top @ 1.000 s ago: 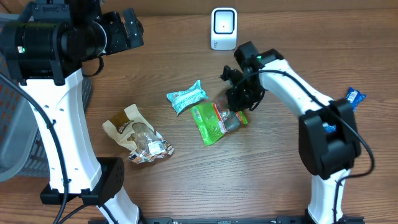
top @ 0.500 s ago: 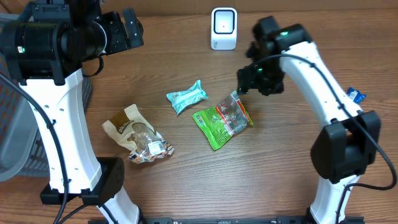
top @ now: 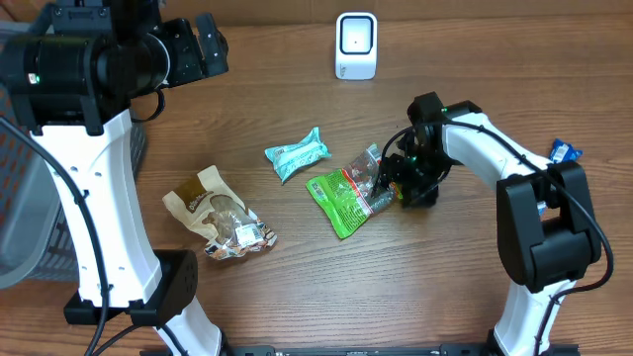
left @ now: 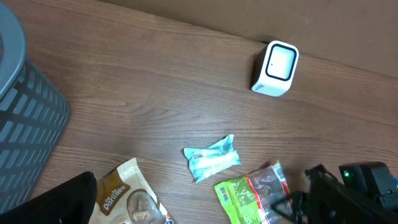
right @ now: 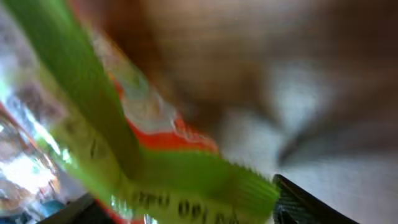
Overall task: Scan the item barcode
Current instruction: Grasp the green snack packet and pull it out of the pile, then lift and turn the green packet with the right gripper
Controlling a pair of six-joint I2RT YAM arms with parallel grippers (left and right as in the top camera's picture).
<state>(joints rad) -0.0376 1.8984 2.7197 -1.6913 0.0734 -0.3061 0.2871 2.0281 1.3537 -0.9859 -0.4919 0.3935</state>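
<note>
Since half a second ago the right arm (top: 473, 146) has dropped a little way to the green-and-orange crinkly film snack pouch (top: 346, 203). That pouch lies much where it did, flat on the brown wooden worktop (top: 297, 287) a little right of centre, well apart from the small white box-shaped barcode scanner (top: 356, 44) at the far edge. It looks light, soft and slippery, with loose contents that probably shift, so it will likely flop if lifted by one end. The flat crimped seam at its right end seems the best hold, leaving the printed faces free to show. Where the barcode sits cannot be made out. The right arm is folded low with its wrist tipped down, the right jaws at that right end of the pouch. The wrist view is a blur of green seam beside one dark fingertip (right: 305, 202), so I cannot tell whether they grip it. The left arm (top: 94, 138) stands raised at the far left, its left jaws spread wide and holding nothing.
</note>
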